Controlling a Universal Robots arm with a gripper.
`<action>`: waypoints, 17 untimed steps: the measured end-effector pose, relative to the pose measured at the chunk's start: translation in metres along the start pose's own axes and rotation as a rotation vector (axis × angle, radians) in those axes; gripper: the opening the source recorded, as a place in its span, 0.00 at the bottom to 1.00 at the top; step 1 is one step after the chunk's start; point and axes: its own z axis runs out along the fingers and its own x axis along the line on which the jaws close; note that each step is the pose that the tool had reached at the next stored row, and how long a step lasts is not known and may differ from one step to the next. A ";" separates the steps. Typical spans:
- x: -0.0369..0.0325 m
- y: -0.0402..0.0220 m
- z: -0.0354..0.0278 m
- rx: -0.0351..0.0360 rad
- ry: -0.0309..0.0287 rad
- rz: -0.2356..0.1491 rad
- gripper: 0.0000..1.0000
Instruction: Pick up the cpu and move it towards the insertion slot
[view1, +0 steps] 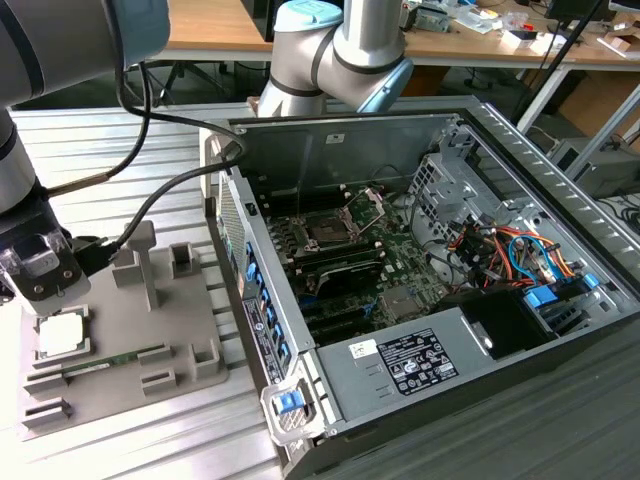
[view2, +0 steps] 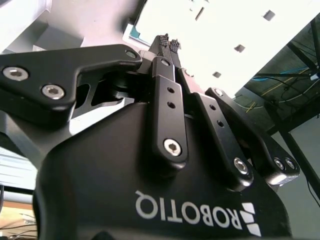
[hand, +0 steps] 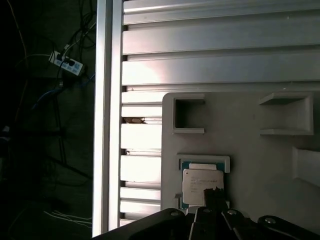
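We see the claw (view2: 169, 45) pinched closed, holding nothing, just above the cpu (hand: 200, 182) lying on its grey fixture (hand: 250, 155).

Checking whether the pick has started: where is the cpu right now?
The cpu lies on the grey fixture plate at the exterior view's left, beside the open computer case, with the gripper close over it.

White lettering runs upside down across the black body of the gripper (view2: 168, 44). A white label (view1: 417, 362) on a grey box (view1: 350, 392) carries black print, too small to read. The cpu (hand: 199, 184) bears faint, unreadable lines.
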 end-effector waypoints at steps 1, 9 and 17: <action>0.0002 -0.0004 0.0007 0.0001 -0.0001 0.000 0.11; 0.0010 -0.0026 0.0045 0.0001 -0.0001 0.000 0.11; 0.0019 -0.0048 0.0079 0.0000 -0.0001 0.000 0.11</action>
